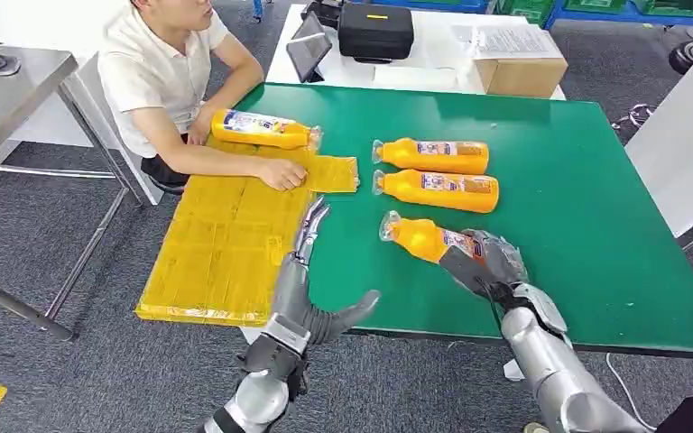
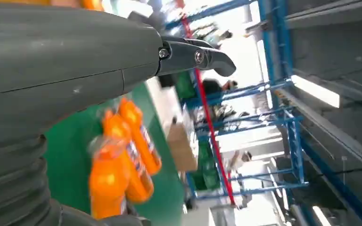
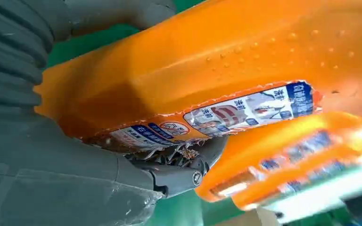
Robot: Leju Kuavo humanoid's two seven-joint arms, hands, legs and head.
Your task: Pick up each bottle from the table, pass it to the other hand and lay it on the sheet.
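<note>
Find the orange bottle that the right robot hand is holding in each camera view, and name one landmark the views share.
Head view: held bottle at lower centre, tilted, in the right robot hand.
Left wrist view: probably the nearest, blurred bottle; I cannot be sure.
Right wrist view: it spans the picture, close up.
Shared landmark: the green table.

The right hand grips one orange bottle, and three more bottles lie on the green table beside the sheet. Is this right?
Not quite. The right hand does grip a bottle, but the head view shows two bottles on the green table; the other one lies on the sheet.
</note>
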